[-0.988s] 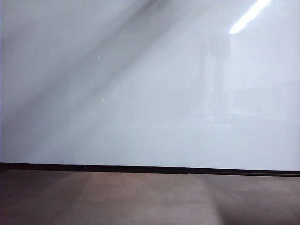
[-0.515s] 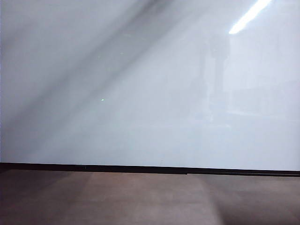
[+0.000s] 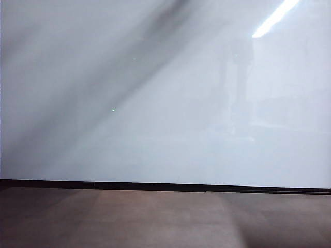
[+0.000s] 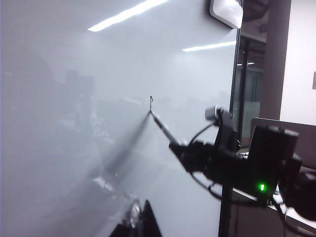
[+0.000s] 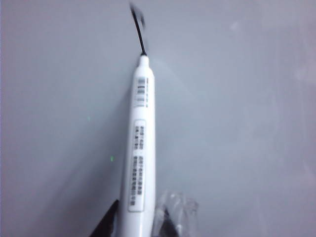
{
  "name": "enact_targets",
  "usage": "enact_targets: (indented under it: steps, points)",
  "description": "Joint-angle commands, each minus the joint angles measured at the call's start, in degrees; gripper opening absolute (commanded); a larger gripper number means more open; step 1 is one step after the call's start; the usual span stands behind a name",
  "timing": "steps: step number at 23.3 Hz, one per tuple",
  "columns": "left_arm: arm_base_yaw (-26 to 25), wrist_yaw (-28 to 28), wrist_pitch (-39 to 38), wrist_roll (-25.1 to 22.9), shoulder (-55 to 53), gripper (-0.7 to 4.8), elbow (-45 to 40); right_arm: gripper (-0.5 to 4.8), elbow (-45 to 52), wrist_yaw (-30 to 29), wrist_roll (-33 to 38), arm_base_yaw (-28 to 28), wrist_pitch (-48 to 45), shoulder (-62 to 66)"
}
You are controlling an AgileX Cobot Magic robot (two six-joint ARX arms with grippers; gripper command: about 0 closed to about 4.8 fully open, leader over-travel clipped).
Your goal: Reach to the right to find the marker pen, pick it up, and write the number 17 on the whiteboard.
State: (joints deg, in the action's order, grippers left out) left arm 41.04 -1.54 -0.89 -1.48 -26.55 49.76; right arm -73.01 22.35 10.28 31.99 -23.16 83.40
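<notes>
Exterior view shows only the glossy whiteboard (image 3: 165, 103) above a brown-grey surface (image 3: 155, 222), with neither gripper visible. Left wrist view shows the left gripper (image 4: 140, 222) barely in frame, its state unclear, while the right arm (image 4: 237, 163) presses the marker pen (image 4: 163, 129) against the whiteboard (image 4: 74, 123) at a short black stroke (image 4: 151, 102). Right wrist view shows the right gripper (image 5: 136, 219) clamped on the white marker pen (image 5: 140, 148), tip touching the board beneath the stroke (image 5: 138, 29).

marker pen (image 4: 160, 126) tip touching whiteboard (image 4: 74, 123)

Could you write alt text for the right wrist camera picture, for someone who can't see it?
A white marker pen with small printed labels, held at its lower end by the right gripper, presses its black tip against a glossy white whiteboard. A short black stroke runs on from the tip.
</notes>
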Motion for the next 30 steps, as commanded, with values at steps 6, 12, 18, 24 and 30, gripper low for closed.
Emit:
enact_targets:
  steps: [6,12,18,24,30]
  points:
    - [-0.11,0.07,0.52,-0.04,-0.02,-0.05,0.28,-0.06,7.21,0.63,4.76,-0.11,-1.4,0.11]
    - [-0.09,0.04,0.59,-0.02,-0.02,-0.05,0.24,-0.06,7.15,0.2,2.25,2.03,-2.4,-4.02]
    - [-0.11,0.04,0.57,-0.02,-0.07,-0.05,0.2,-0.06,7.13,2.29,-4.2,3.45,-4.68,-8.92]
    - [-0.09,0.07,0.59,-0.04,-0.07,-0.05,0.2,-0.06,5.09,0.72,-5.75,-0.98,-5.03,-9.35]
    - [-0.09,0.07,0.63,-0.04,-0.04,-0.05,0.2,-0.06,2.32,-1.33,-5.7,-3.8,-3.76,-8.44]
